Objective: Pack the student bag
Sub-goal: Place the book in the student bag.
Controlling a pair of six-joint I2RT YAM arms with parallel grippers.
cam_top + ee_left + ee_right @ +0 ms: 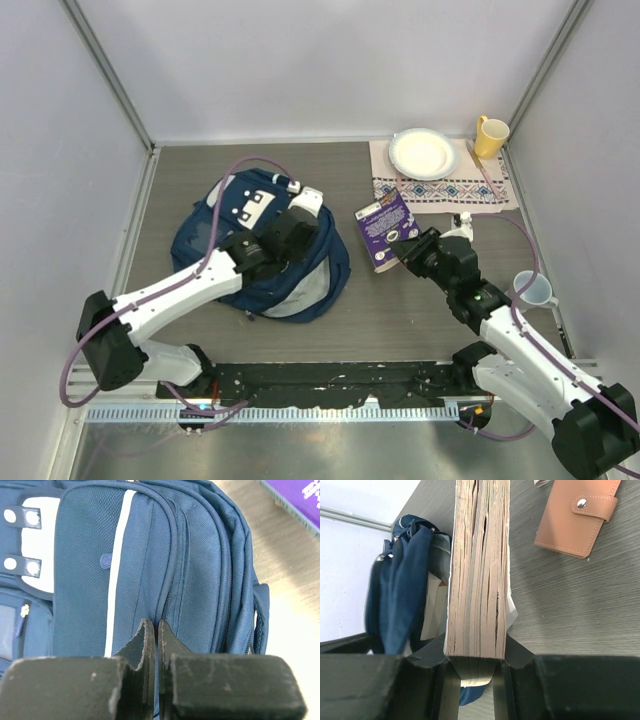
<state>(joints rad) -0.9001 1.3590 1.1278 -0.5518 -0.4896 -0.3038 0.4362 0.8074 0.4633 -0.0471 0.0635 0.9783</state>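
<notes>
The student bag [215,245] lies flat left of the table's middle, navy with a white buckle patch [37,540] and a pale stripe. My left gripper [296,228] rests on its top right part. In the left wrist view this gripper [156,630] is shut, with a thin fold of the bag's [200,565] fabric pinched between the fingertips beside a zipper seam. My right gripper [407,250] hovers right of the bag, shut on a thick book [384,226] with a purple cover. The right gripper [474,652] clamps the book [477,570] across its page block. The bag [400,590] gapes beyond it, light lining showing.
A patterned placemat [445,188] at the back right carries a white plate [423,153], with a yellow mug [490,137] beside it. A white mug stands near the right wall. A brown snap wallet [577,517] lies on the table past the book.
</notes>
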